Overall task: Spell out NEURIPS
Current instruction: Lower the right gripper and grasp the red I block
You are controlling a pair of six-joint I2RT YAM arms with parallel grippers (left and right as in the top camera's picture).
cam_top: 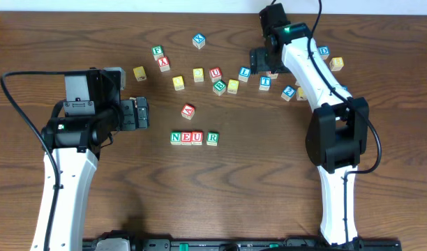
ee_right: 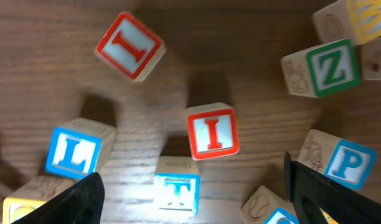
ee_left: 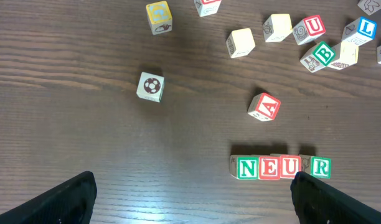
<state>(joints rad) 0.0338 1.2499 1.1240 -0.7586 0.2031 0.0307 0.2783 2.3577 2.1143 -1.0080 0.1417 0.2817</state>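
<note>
Wood-grain table [cam_top: 269, 181] carries it all, and I read it from nine o'clock across. My left end effector [ee_left: 193, 186] hangs low over bare wood on that side, spread wide with nothing between its fingers. I judge it sits there to leave the word clear, with the row in its camera's sight.

At three o'clock from it stands the N-E-U-R row [cam_top: 194, 137]: three blocks edge to edge and the R a small gap apart, letters upright. Free wood lies at its three o'clock end, where I, P and S belong. A red A block [cam_top: 188, 111] lies tilted at twelve o'clock of the row, apart from it and not needed.

The loose pile spreads from twelve to two o'clock on the table. My right end effector [ee_right: 193, 177] hovers over it, wide and empty, one finger on either side of the red I block [ee_right: 212, 132]. I take this as lining up on the next letter.

A second red I block [ee_right: 128, 46] lies at eleven o'clock of it, well apart. The blue T block [ee_right: 178, 190] sits hard against its six o'clock side, so closing there risks catching both. The blue P block [ee_right: 349, 163] waits at four o'clock. I cannot make out an S.
</note>
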